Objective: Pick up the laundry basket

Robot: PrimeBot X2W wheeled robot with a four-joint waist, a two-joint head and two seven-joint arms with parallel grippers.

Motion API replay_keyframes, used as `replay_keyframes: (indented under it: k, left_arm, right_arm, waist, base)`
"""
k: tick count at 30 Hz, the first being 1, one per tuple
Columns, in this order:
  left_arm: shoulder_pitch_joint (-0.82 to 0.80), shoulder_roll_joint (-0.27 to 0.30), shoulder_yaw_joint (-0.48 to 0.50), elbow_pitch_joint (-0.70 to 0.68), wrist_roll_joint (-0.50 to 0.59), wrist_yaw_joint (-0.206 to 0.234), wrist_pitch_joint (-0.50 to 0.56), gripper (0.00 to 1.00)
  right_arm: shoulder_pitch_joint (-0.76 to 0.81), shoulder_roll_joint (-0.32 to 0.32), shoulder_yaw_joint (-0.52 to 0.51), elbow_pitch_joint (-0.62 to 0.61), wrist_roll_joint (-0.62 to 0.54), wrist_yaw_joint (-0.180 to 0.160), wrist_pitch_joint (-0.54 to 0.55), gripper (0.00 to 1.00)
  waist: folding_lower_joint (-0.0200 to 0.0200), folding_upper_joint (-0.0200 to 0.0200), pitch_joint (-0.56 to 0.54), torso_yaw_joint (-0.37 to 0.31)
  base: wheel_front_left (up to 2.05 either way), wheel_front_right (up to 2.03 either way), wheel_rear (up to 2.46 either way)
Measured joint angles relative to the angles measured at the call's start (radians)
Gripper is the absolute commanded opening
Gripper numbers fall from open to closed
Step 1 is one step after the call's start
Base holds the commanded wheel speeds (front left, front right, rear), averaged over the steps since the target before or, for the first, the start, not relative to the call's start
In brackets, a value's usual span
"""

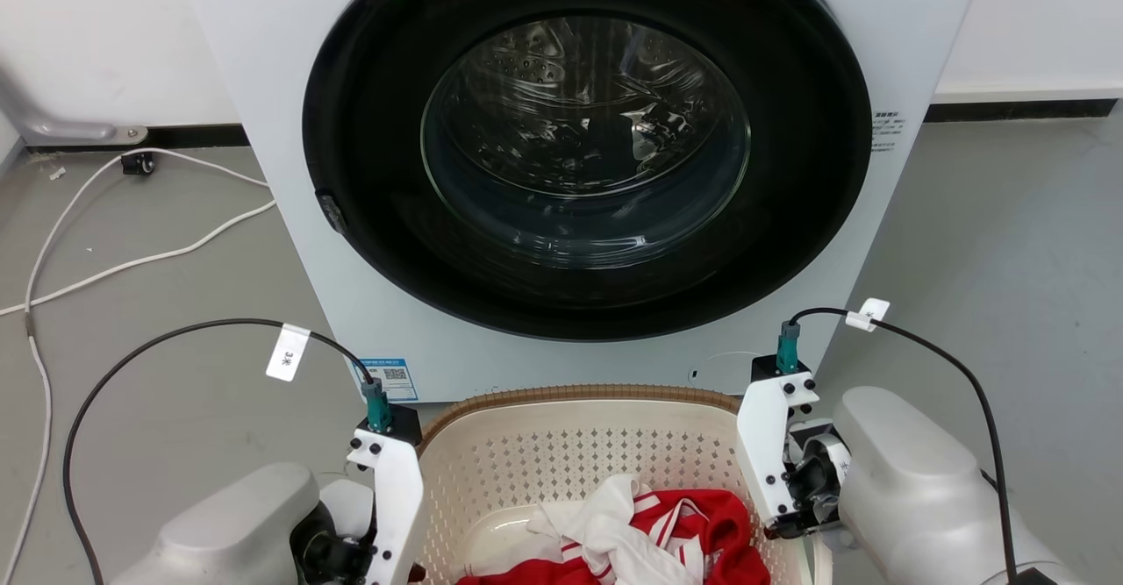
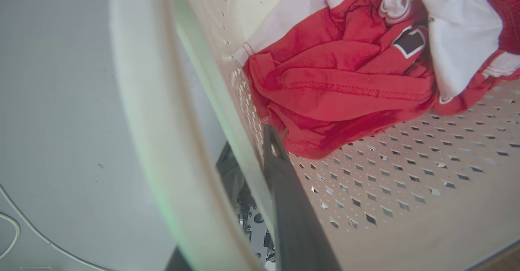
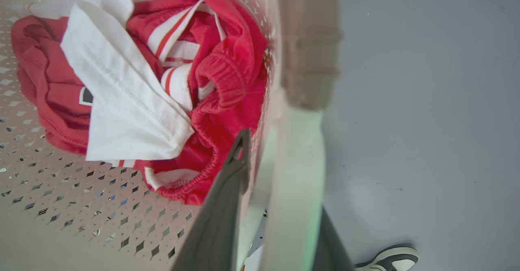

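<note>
The laundry basket (image 1: 579,445) is cream with perforated walls and a brown woven-look rim. It sits at the bottom centre of the head view, in front of the washing machine. My left gripper (image 2: 243,153) straddles its left side: one dark finger (image 2: 284,189) lies against the inside wall, and the other is mostly hidden behind the white handle (image 2: 150,133). My right gripper (image 3: 284,173) straddles the right side the same way, with the white handle (image 3: 296,173) between its fingers. Both look clamped on the basket. Red and white clothes (image 1: 649,532) lie inside.
The white washing machine (image 1: 263,59) with its round dark door (image 1: 583,142) stands close behind the basket. White cables (image 1: 132,260) trail over the grey floor at the left. A person's shoe (image 3: 390,259) shows on the floor beyond the basket's right side.
</note>
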Motion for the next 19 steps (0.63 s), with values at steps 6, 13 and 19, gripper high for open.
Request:
replay_keyframes:
  k: [6,13,19]
  left_arm:
    - [-0.002,0.002,0.0,-0.003,0.0,0.0,0.001,0.0]
    - [-0.002,0.002,0.0,-0.003,0.0,0.0,0.004,0.0]
    - [-0.002,0.002,0.001,-0.003,0.0,0.0,0.004,0.0]
  right_arm:
    - [-0.005,0.0,0.016,0.0,0.012,0.0,0.0,0.0]
    - [-0.012,0.0,0.028,0.006,0.019,0.0,-0.002,0.0]
    - [-0.015,0.0,0.036,0.013,0.022,0.0,-0.01,0.0]
  waist:
    - [0.0,0.0,0.003,0.002]
    - [0.0,0.0,0.005,0.001]
    - [0.0,0.0,0.007,-0.001]
  base:
    - [0.0,0.0,0.0]
    - [0.0,0.0,0.0]
    - [0.0,0.0,0.0]
